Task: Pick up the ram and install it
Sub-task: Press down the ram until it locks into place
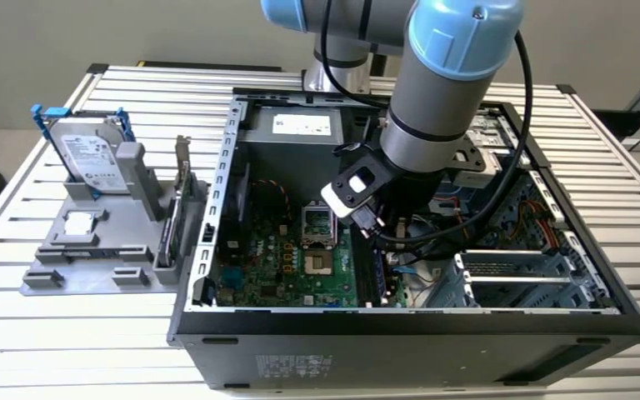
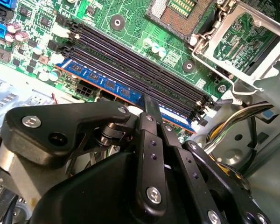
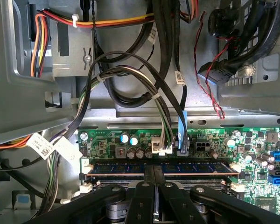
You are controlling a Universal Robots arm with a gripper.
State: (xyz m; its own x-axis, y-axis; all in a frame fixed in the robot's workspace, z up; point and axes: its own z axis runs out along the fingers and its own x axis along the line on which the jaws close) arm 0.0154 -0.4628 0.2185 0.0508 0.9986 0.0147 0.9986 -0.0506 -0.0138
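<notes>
Claw (image 2: 150, 108) fingers are pinching the ram (image 2: 107, 84) at mid-length, seemingly seating it lengthwise in the motherboard's (image 2: 130, 18) outermost slot.

Slatted metal table (image 1: 64, 325) with its load.
On it rest an open computer case (image 1: 409, 342) and a grey parts stand (image 1: 87, 258).

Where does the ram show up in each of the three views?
Exterior view: the ram stands on edge beside the green motherboard, under the end effector.
Second wrist view: blue-faced stick in the outermost slot, end effector at its middle.
First wrist view: dark stick lying across, end effector astride it.
Shared landmark: the row of black memory slots.
</notes>
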